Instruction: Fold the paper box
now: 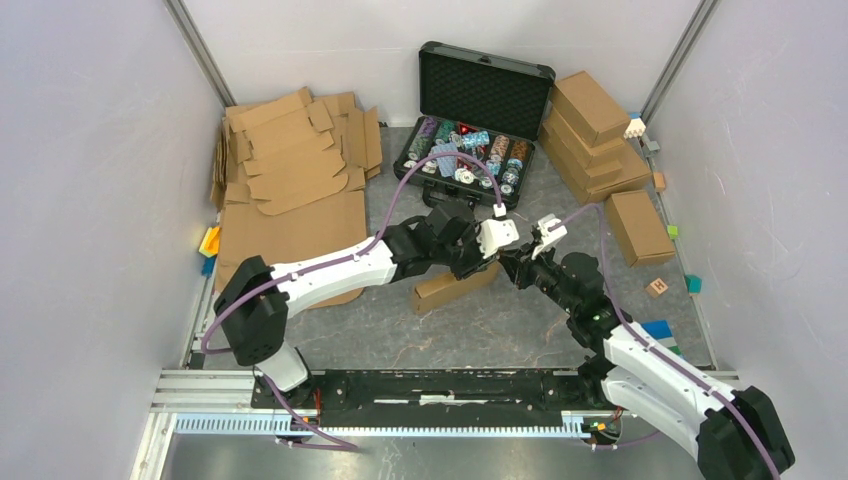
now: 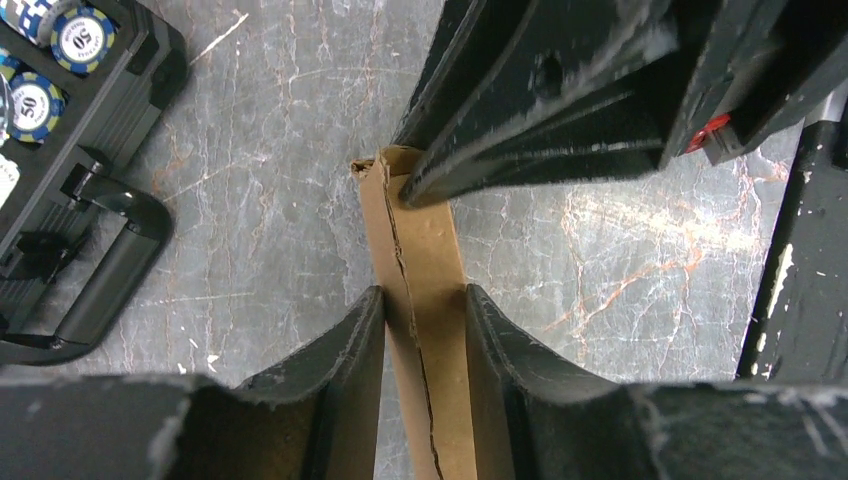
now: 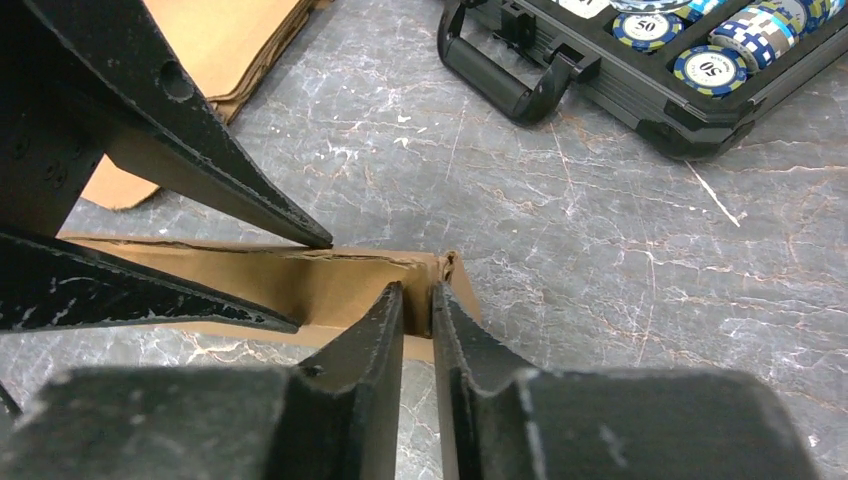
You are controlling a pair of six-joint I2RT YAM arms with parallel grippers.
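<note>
The paper box (image 1: 452, 286) is held narrow and folded above the table just in front of the open chip case (image 1: 486, 90). The left gripper (image 2: 424, 292) straddles it, fingers pressed against both long sides. The right gripper (image 3: 418, 295) sits at the end nearest the case, parted by a slit; whether it pinches the end wall is unclear.

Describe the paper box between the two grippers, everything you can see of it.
The paper box is plain brown corrugated cardboard, folded into a long, narrow shape held above the grey table between the arms. A ragged seam runs along its top. The left gripper straddles it, fingers against both long sides. The right gripper, nearly closed, sits at one end wall; whether it grips is unclear.
</note>
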